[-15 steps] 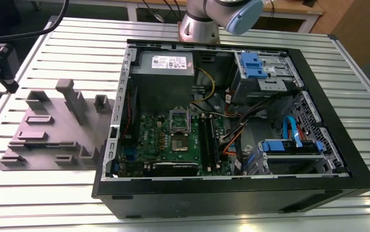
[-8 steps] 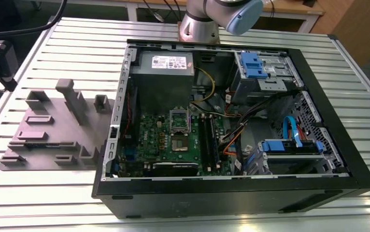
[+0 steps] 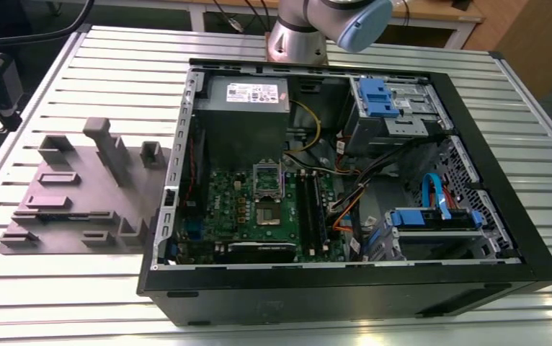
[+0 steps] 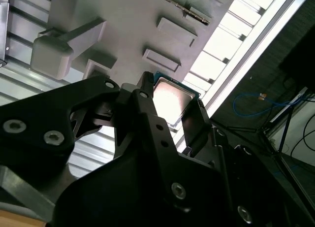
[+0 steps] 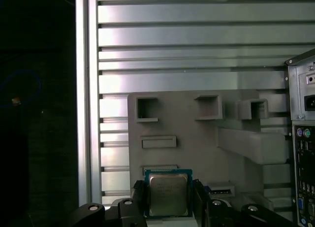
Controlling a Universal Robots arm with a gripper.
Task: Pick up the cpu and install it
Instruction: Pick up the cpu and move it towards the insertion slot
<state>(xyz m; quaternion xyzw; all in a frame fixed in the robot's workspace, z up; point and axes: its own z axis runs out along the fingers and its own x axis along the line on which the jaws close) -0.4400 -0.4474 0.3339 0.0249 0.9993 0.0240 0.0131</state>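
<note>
The black fingers [image 5: 139, 200] seem clamped on opposite edges of the small flat silvery-grey square cpu [image 5: 168, 195]: light, stiff, probably fragile.

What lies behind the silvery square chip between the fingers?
The grey plastic tray on the slatted metal table; the small square silvery-grey cpu covers the tray part directly behind it.

A pale ribbed aluminium surface [image 3: 65, 295] of long parallel slats fills the middle of the room, and light from above glares off it in bright bands. Behind its far edge stands a white-framed desk with a light wooden top [image 3: 439, 25]. At the exterior view's right rises a brown wooden panel [image 3: 535, 43]. Past the surface's rim the dark floor [image 5: 39, 153] drops away, with a thin blue cable [image 4: 246, 101] lying on it.
</note>
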